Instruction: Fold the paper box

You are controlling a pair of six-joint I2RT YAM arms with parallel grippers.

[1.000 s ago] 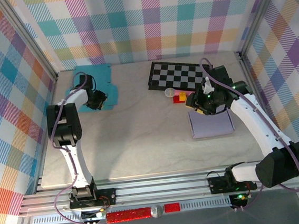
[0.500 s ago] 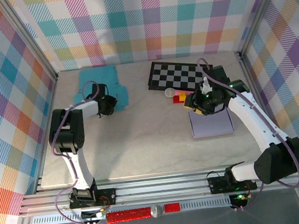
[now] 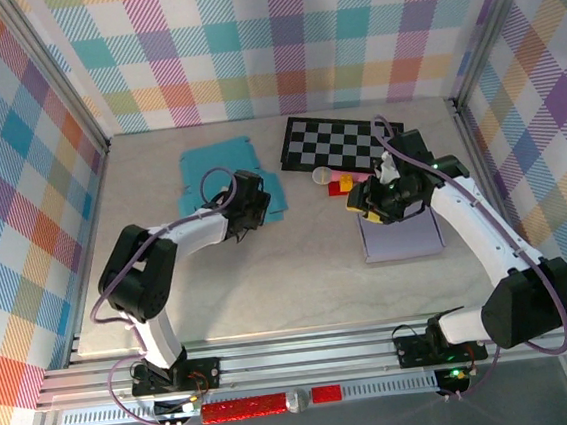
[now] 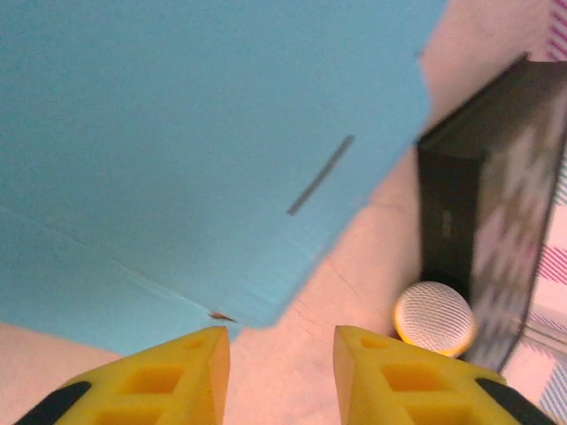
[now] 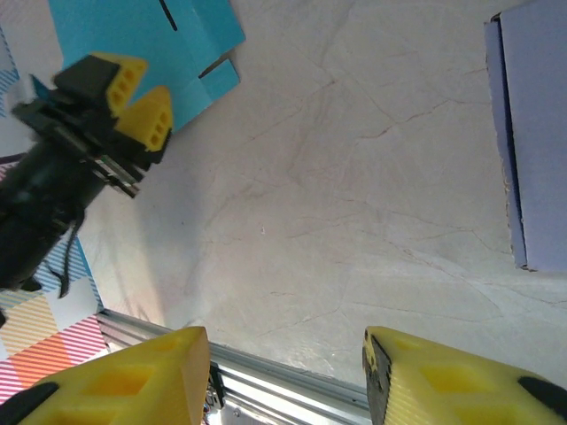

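Top external: the paper box [image 3: 221, 173] is a flat teal blank on the desk [image 3: 268, 264], back-left of centre, just left of the checkerboard [image 3: 342, 142]. No panel raised, no tab in a slot, no crease bent as far as I can see. My read: folding not started, all of it is left.

In the left wrist view the left gripper [image 4: 282, 341] sits at the blank's near-right corner. Jaws are moderately apart with nothing between them, and the blank's edge is just ahead of the fingertips [image 4: 199, 354]. Not gripping the sheet.

The right gripper [image 5: 283, 341] hangs over the right side of the desk near a lavender box [image 3: 401, 236], jaws apart and empty.

A toy microphone [image 3: 320, 176] and red/yellow blocks [image 3: 341, 183] sit between checkerboard and lavender box, near the blank's right edge but apart from it.

Likely next: get a jaw under an edge flap and lift the first side wall. The other arm probably has to pin the base panel.
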